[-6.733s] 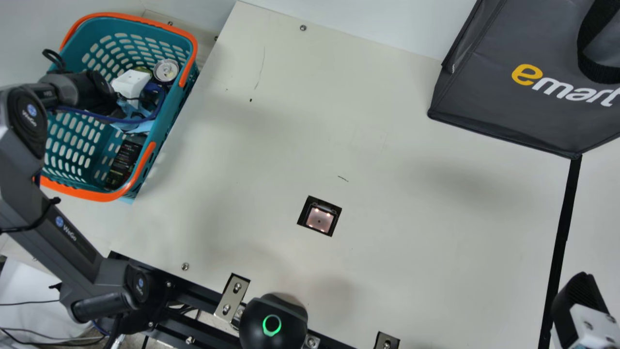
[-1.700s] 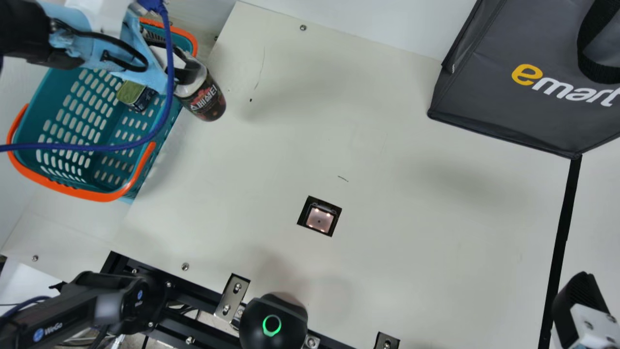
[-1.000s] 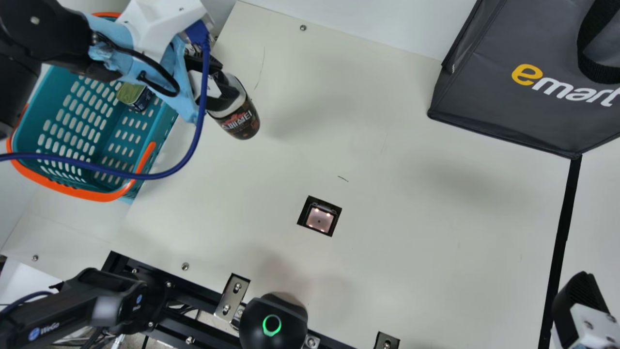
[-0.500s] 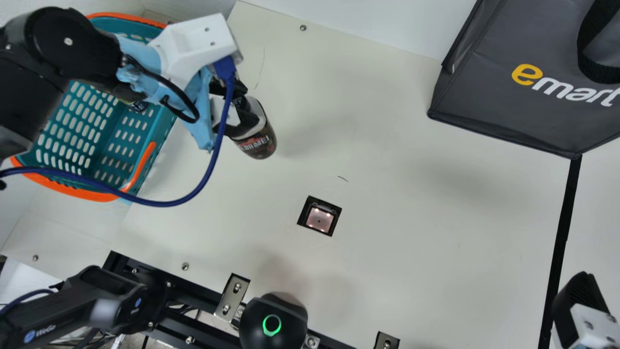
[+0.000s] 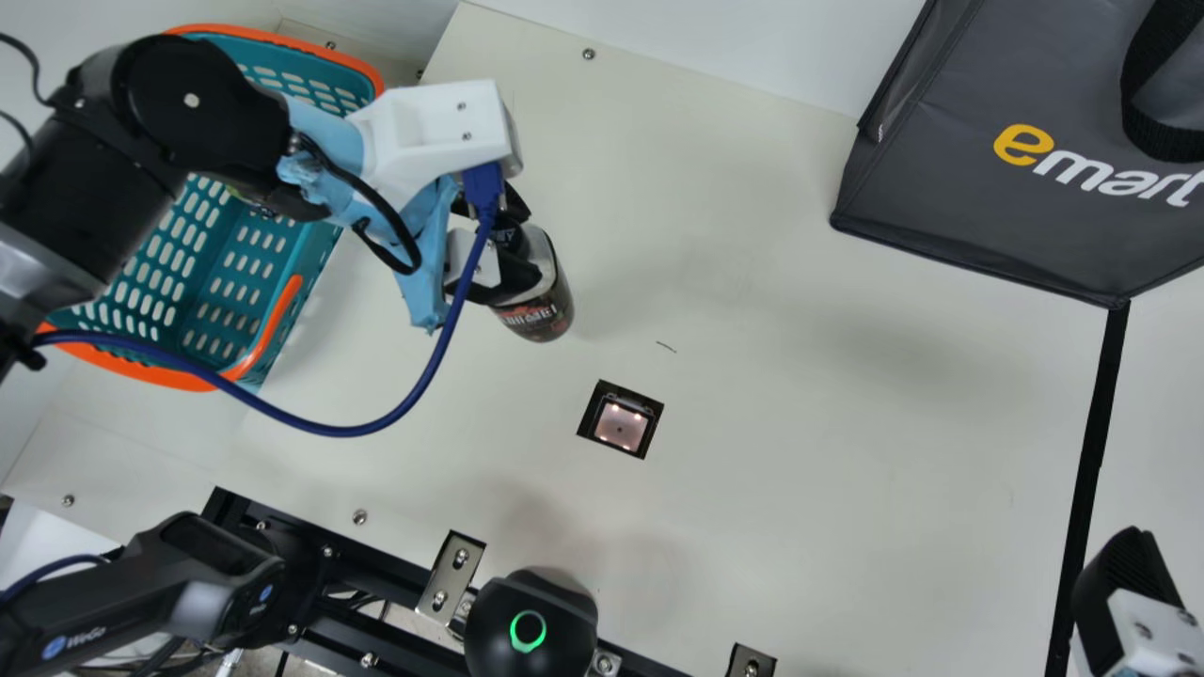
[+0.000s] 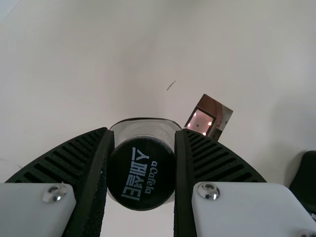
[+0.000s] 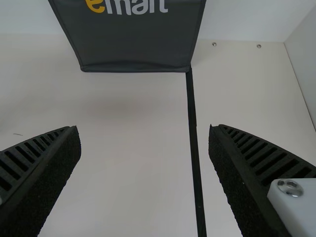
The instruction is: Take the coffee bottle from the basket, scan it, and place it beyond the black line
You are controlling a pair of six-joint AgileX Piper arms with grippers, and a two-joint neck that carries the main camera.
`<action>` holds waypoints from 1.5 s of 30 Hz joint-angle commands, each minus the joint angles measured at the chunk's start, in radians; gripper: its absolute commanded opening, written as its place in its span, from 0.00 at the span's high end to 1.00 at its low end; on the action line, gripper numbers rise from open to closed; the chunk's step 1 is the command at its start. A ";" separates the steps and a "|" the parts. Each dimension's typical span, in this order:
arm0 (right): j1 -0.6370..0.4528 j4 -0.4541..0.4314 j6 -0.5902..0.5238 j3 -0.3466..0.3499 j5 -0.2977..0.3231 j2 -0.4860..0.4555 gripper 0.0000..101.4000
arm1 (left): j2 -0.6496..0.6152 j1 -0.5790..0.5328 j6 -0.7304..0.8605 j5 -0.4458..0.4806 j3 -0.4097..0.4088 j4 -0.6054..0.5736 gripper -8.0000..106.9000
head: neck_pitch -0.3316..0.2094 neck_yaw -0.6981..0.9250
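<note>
In the main view my left gripper (image 5: 503, 249) is shut on the coffee bottle (image 5: 538, 312), holding it above the table between the basket (image 5: 273, 329) and the scanner (image 5: 621, 423). The left wrist view shows the left gripper (image 6: 141, 168) with the bottle's black cap (image 6: 141, 173) between its pads and the lit scanner (image 6: 201, 121) beyond. At the main view's lower right is part of my right gripper (image 5: 1124, 583); in the right wrist view the right gripper (image 7: 145, 168) stands open, with the black line (image 7: 193, 128) running between its fingers farther off.
A dark grey bag (image 5: 988, 188) stands at the table's back right, beside the far end of the black line. A blue cable (image 5: 357, 432) loops from my left wrist over the basket and table. A round black device (image 5: 531, 625) sits at the near edge.
My left gripper has carried the bottle out from over the basket's edge, rightward and nearer the scanner. The right gripper has kept still.
</note>
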 commanded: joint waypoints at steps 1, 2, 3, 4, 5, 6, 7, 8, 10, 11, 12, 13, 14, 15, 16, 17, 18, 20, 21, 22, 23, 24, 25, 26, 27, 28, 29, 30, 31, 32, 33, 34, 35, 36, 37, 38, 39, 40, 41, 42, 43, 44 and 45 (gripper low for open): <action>0.000 0.000 0.000 0.000 0.000 0.000 0.10 | 0.004 -0.006 0.021 0.005 0.003 -0.008 0.84 | -0.027 0.002; 0.000 0.000 0.000 0.000 0.000 0.000 0.10 | 0.006 -0.010 0.031 0.006 0.004 -0.012 0.84 | -0.027 0.002; 0.000 0.000 0.000 0.000 0.000 0.000 0.10 | 0.008 -0.013 0.042 0.008 0.005 -0.017 0.84 | -0.027 0.002; 0.000 0.000 0.000 0.000 0.000 0.000 0.10 | 0.011 -0.017 0.053 0.009 0.007 -0.022 0.84 | -0.027 0.002; 0.000 0.000 0.000 0.000 0.000 0.000 0.10 | 0.013 -0.020 0.064 0.010 0.009 -0.027 0.84 | -0.027 0.002; 0.000 0.000 0.000 0.000 0.000 0.000 0.10 | 0.015 -0.023 0.075 0.011 0.011 -0.031 0.84 | -0.027 0.002; 0.000 0.000 0.000 0.000 0.000 0.000 0.10 | 0.018 -0.026 0.085 0.013 0.013 -0.035 0.84 | -0.027 0.002; 0.000 0.000 0.000 0.000 0.000 0.000 0.10 | 0.020 -0.029 0.096 0.013 0.015 -0.039 0.84 | -0.027 0.002; 0.000 0.000 0.000 0.000 0.000 0.000 0.10 | 0.025 -0.034 0.117 0.014 0.019 -0.046 0.84 | -0.027 0.002; 0.000 0.000 0.000 0.000 0.000 0.000 0.10 | 0.028 -0.036 0.129 0.014 0.021 -0.048 0.84 | -0.027 0.002; 0.000 0.000 0.000 0.000 0.000 0.000 0.10 | 0.031 -0.038 0.140 0.013 0.023 -0.050 0.84 | -0.027 0.002; 0.000 0.000 0.000 0.000 0.000 0.000 0.10 | 0.034 -0.039 0.150 0.013 0.025 -0.052 0.84 | -0.027 0.002; 0.000 0.000 0.000 0.000 0.000 0.000 0.10 | 0.037 -0.040 0.161 0.012 0.027 -0.054 0.84 | -0.027 0.002; 0.000 0.000 0.000 0.000 0.000 0.000 0.10 | 0.041 -0.041 0.171 0.012 0.028 -0.056 0.84 | -0.027 0.002; 0.000 0.000 0.000 0.000 0.000 0.000 0.10 | 0.044 -0.041 0.182 0.012 0.029 -0.057 0.84 | -0.027 0.002; 0.000 0.000 0.000 0.000 0.000 0.000 0.10 | 0.047 -0.041 0.194 0.012 0.031 -0.058 0.84 | -0.027 0.002; 0.000 0.000 0.000 0.000 0.000 0.000 0.10 | 0.051 -0.040 0.205 0.012 0.032 -0.058 0.84 | -0.027 0.002; 0.000 0.000 0.000 0.000 0.000 0.000 0.10 | 0.058 -0.039 0.228 0.013 0.034 -0.059 0.84 | -0.027 0.002; 0.000 0.000 0.000 0.000 -0.001 0.000 0.10 | 0.061 -0.038 0.239 0.014 0.035 -0.059 0.84 | -0.027 0.002; 0.000 0.000 0.000 0.000 -0.001 0.000 0.10 | 0.065 -0.037 0.250 0.015 0.035 -0.059 0.84 | -0.027 0.002; 0.000 0.000 0.000 0.000 -0.001 0.000 0.10 | 0.069 -0.035 0.261 0.017 0.036 -0.059 0.84 | -0.027 0.002; 0.000 0.000 0.000 0.000 -0.001 0.000 0.10 | 0.072 -0.034 0.271 0.018 0.036 -0.058 0.84 | -0.027 0.002; 0.000 0.000 0.000 0.000 -0.001 0.000 0.10 | 0.075 -0.033 0.280 0.021 0.036 -0.058 0.84 | -0.027 0.002; 0.000 0.000 0.000 0.000 -0.001 0.000 0.10 | 0.079 -0.031 0.290 0.024 0.036 -0.057 0.84 | -0.027 0.002; 0.000 0.000 0.000 0.000 -0.001 0.000 0.10 | 0.082 -0.030 0.298 0.025 0.036 -0.057 0.84 | -0.027 0.002; 0.000 0.000 0.000 0.000 -0.001 0.000 0.10 | 0.085 -0.029 0.307 0.025 0.037 -0.056 0.84 | -0.027 0.002; 0.000 0.000 0.000 0.000 -0.001 0.000 0.10 | 0.088 -0.029 0.315 0.025 0.038 -0.056 0.84 | -0.027 0.002; 0.000 0.000 0.000 0.000 -0.001 0.000 0.10 | 0.091 -0.029 0.323 0.025 0.038 -0.055 0.84 | -0.027 0.002; 0.000 0.000 0.000 0.000 -0.001 0.000 0.10 | 0.094 -0.030 0.331 0.025 0.039 -0.055 0.84 | -0.027 0.002; 0.000 0.000 0.000 0.000 -0.001 0.000 0.10 | 0.096 -0.030 0.338 0.025 0.040 -0.054 0.84 | -0.027 0.002; 0.000 0.000 0.000 0.000 -0.001 0.000 0.10 | 0.098 -0.030 0.345 0.025 0.041 -0.054 0.84 | -0.027 0.002; 0.000 0.000 0.000 0.000 -0.001 0.000 0.10 | 0.100 -0.031 0.352 0.025 0.041 -0.054 0.84 | -0.027 0.002; 0.000 0.000 0.000 0.000 -0.001 0.000 0.10 | 0.101 -0.032 0.358 0.025 0.041 -0.054 0.84 | -0.027 0.002; 0.000 0.000 0.000 0.000 -0.001 0.000 0.10 | 0.103 -0.033 0.364 0.025 0.041 -0.054 0.84 | -0.027 0.002; 0.000 0.000 0.000 0.000 -0.001 0.000 0.10 | 0.104 -0.034 0.371 0.025 0.041 -0.054 0.84 | -0.027 0.002; 0.000 0.000 0.000 0.000 -0.001 0.000 0.10 | 0.105 -0.035 0.376 0.025 0.042 -0.054 0.84 | -0.027 0.002; 0.000 0.000 0.000 0.000 -0.001 0.000 0.10 | 0.106 -0.036 0.382 0.025 0.042 -0.054 0.84 | -0.027 0.002; 0.000 0.000 0.000 0.000 -0.001 0.000 0.10 | 0.106 -0.037 0.386 0.025 0.042 -0.054 0.84 | -0.027 0.002; 0.000 0.000 0.000 0.000 -0.001 0.000 0.10 | 0.107 -0.039 0.391 0.025 0.042 -0.053 0.84 | -0.027 0.002; 0.000 0.000 0.000 0.000 -0.001 0.000 0.10 | 0.108 -0.041 0.396 0.025 0.042 -0.052 0.84 | -0.027 0.002; 0.000 0.000 0.000 0.000 -0.001 0.000 0.10 | 0.108 -0.043 0.401 0.025 0.042 -0.051 0.84 | -0.027 0.002; 0.000 0.000 0.000 0.000 -0.001 0.000 0.10 | 0.108 -0.045 0.406 0.025 0.042 -0.049 0.84 | -0.027 0.002; 0.000 0.000 0.000 0.000 -0.001 0.000 0.10 | 0.107 -0.047 0.410 0.025 0.042 -0.048 0.84 | -0.027 0.002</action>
